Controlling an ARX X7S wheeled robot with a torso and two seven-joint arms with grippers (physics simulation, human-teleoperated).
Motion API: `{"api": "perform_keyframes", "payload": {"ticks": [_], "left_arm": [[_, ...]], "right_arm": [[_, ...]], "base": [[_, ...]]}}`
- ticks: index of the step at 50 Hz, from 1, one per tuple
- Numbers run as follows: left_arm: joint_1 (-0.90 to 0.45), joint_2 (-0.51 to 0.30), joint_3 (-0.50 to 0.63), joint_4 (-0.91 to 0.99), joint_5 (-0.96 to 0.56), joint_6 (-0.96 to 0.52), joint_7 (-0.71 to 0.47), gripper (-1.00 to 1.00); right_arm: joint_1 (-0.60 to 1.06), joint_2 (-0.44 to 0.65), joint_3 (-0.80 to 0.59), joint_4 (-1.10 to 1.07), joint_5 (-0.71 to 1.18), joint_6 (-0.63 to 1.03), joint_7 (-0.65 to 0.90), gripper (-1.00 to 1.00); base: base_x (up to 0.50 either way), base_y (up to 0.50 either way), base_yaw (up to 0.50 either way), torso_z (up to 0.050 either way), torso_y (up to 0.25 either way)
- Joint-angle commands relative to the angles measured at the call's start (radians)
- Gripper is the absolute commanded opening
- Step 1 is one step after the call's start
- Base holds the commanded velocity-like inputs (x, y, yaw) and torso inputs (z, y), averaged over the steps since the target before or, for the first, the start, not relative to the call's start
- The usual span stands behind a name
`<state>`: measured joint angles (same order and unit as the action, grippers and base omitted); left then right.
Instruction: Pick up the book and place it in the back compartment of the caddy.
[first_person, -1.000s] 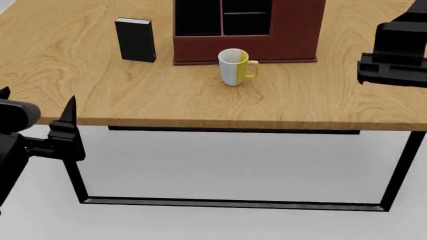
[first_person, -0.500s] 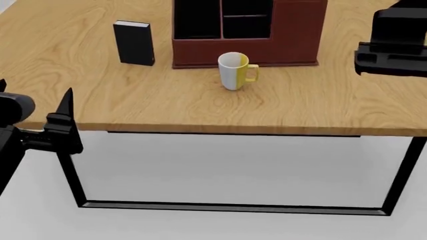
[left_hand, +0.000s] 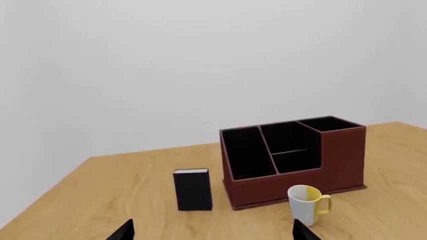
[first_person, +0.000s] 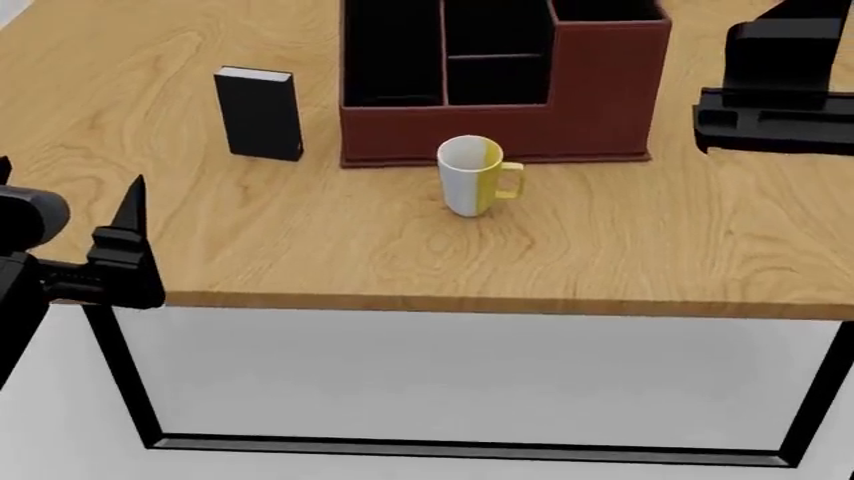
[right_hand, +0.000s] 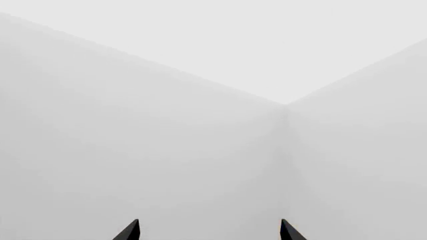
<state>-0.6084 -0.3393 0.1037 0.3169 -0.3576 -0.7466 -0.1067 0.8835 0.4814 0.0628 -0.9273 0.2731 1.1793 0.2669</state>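
view pulled closer over the last second: table (first_person: 400, 250) edge sat lower in the head view than a second before, and the caddy's (first_person: 587, 100) raised right-hand cell, cut off earlier, came into frame. objects themselves not displaced relative to one another; shift read as head or torso motion, not manipulation.

book (first_person: 259, 113) stood upright on the table, just beside the caddy's left wall, apart from it, cover toward the camera. untouched. mug (first_person: 474, 176) stood in front of the caddy, near its front wall, handle pointing right.

left gripper (first_person: 67, 215) hung off the near table edge, well apart from the book, fingers spread wide, nothing between them; both tips visible at the frame border in the left wrist view with book (left_hand: 193, 189), caddy (left_hand: 293, 165) and mug (left_hand: 308, 204) ahead. right gripper (right_hand: 208, 231) raised over the table's right side, pointed at bare wall in the right wrist view, tips wide apart, empty.

back compartment (left_hand: 288, 137) seen behind the short cross divider in the left wrist view, dark-lined, nothing visible inside.

judged: still approach stage, no grasp begun. reframing likely meant to bring book and caddy into better sight for a left-arm reach. mug not in the book's path to the caddy.
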Motion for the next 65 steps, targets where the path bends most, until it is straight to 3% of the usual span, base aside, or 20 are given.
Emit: {"api": "perform_keyframes", "payload": {"ticks": [1,65], "left_arm": [[0.000,-0.003,0.004,0.004,-0.002,-0.003,-0.004,1.00],[-0.006,-0.013,0.013,-0.006,-0.015,0.013,-0.018,1.00]], "right_arm": [[-0.001,0.002,0.000,-0.006,0.007,0.006,0.002,1.00],[-0.018,0.009,0.008,-0.010,0.033,-0.001,0.020,1.00]], "base": [[0.28,0.14,0.00,0.000,0.000],[0.28,0.02,0.00,0.000,0.001]]}}
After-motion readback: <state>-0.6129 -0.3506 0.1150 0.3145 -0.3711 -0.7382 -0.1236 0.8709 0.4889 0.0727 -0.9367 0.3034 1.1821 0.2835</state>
